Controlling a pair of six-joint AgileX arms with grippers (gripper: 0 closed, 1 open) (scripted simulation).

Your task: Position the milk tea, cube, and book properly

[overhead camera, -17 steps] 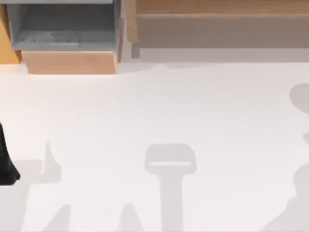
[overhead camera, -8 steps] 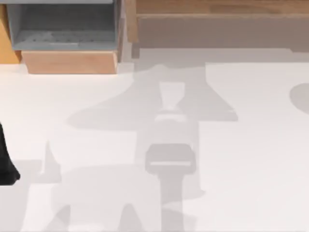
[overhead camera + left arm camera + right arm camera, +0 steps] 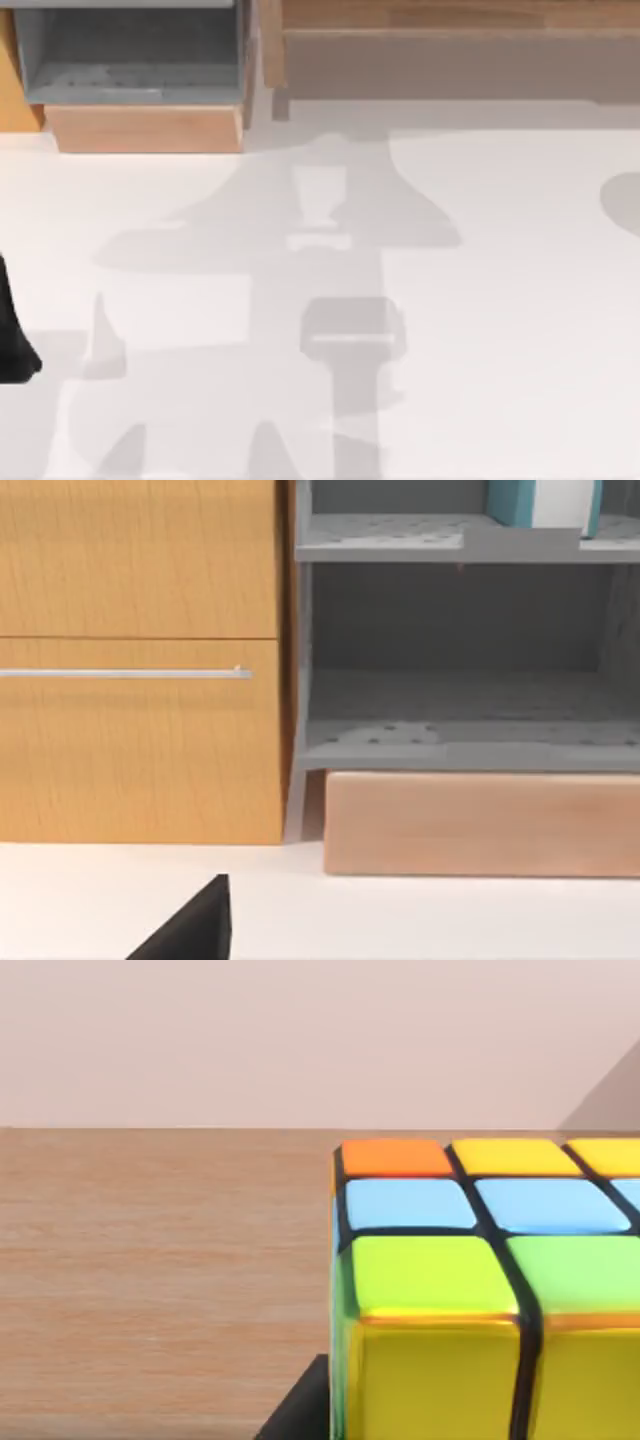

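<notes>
Overhead, you have the white surface [image 3: 520, 300] crossed by broad grey shadows through the middle of the frame. The grey shelf unit [image 3: 130, 60] sits in the upper left of the frame, on a pale wooden base [image 3: 145, 128]. A long wooden shelf [image 3: 450, 50] runs along the upper right.

Left arm [image 3: 12, 330]: a black section at the far left edge of the top view, about two thirds of the way down, parked over the surface.

Left wrist camera: faces the cabinet front. You see an orange-wood drawer front [image 3: 140, 660] with a thin metal handle [image 3: 125, 674], and the grey shelf compartments beside it. The book [image 3: 545, 502], teal covers with white pages, stands upright on the upper grey shelf [image 3: 400, 540]. The lower compartment holds nothing that you can make out. A dark wedge of the left end effector [image 3: 190, 930] juts in near the surface. You cannot tell whether it is apart or together.

Right wrist camera: the cube [image 3: 480, 1290] is very close to the lens, with orange, yellow, blue and green tiles on its upper face and yellow on the near side. Behind it is a wooden board [image 3: 150, 1260] and a pale wall. A dark edge of the right end effector [image 3: 300, 1410] lies just beside the cube's lower corner. You cannot tell whether it is clamped on the cube.
</notes>
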